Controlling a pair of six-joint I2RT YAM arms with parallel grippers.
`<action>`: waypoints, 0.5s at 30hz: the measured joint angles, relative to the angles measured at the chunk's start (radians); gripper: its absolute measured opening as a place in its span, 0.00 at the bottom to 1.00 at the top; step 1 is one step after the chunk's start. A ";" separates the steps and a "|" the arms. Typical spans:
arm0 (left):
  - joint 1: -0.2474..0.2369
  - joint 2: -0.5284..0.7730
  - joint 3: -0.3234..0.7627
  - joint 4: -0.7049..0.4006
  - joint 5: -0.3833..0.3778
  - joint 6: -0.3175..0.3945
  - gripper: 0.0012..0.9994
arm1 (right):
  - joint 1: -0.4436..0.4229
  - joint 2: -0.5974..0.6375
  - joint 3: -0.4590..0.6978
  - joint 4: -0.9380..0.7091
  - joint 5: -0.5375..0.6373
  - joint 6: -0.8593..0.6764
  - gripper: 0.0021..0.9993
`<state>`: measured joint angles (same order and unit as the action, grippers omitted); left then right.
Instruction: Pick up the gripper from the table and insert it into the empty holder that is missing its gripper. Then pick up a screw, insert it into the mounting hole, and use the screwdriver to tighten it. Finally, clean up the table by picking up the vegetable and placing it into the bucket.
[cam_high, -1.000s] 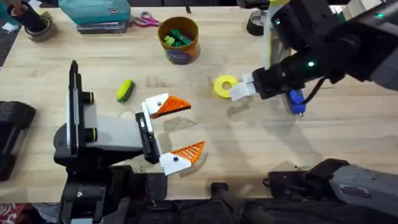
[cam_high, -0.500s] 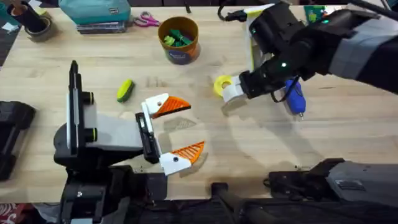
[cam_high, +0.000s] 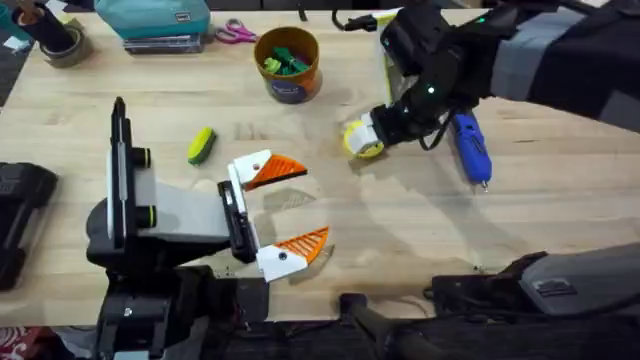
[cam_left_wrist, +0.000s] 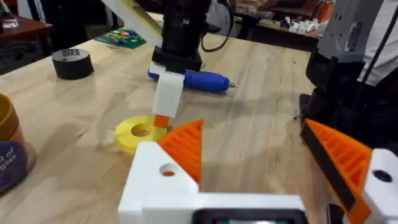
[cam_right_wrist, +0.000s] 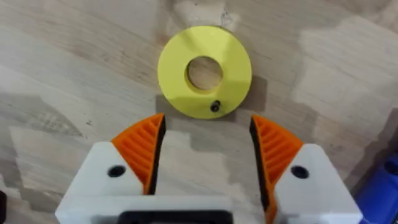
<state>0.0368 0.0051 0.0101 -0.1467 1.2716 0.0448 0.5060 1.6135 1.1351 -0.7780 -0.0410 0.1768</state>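
Above the yellow ring: the right arm's white two-finger gripper (cam_right_wrist: 207, 140) hangs over a flat yellow plastic spool (cam_right_wrist: 233, 68) on the pale wooden table (cam_high: 540, 200).
Right pincer: spread wide, orange ribbed pads facing each other, nothing between them; the tips stand just short of the spool's near edge.
Screw: a tiny dark screw (cam_right_wrist: 215, 107) lies on the spool's face, near the rim closest to the fingers.
Left pincer: the left arm's gripper (cam_high: 312, 202) rests wide apart near its base, with nothing in its grasp.
Fingertip and holder: both white blocky finger bases carry an orange ribbed wedge (cam_high: 275, 170), so the insert looks seated; one white holder (cam_left_wrist: 155, 180) shows a round mounting hole (cam_left_wrist: 168, 170).
Step in hand: most likely fetching the screw.
Next move calls for: a small advance and descent so the pads straddle the screw, then a gentle pinch; the thing is minute and could skid or roll off the ring.
Waiting tools: the blue pen-shaped power screwdriver (cam_high: 468, 140) lies just beyond the right arm.
Cleanup: the small yellow-and-green toy vegetable (cam_high: 201, 145) sits on the table, well apart from the round yellow-brown bucket (cam_high: 290, 85).
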 joint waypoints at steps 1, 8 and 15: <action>0.000 0.000 0.000 0.000 0.000 0.000 0.99 | 0.000 0.007 0.005 0.000 0.000 -0.002 0.82; 0.000 0.000 0.000 0.000 0.000 0.000 0.99 | 0.000 0.036 0.013 0.021 0.000 -0.002 0.71; 0.000 0.000 0.000 0.000 0.000 0.000 0.99 | 0.000 0.041 0.013 0.024 0.004 -0.002 0.65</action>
<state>0.0368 0.0051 0.0101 -0.1467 1.2716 0.0447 0.5060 1.6541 1.1477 -0.7539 -0.0367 0.1749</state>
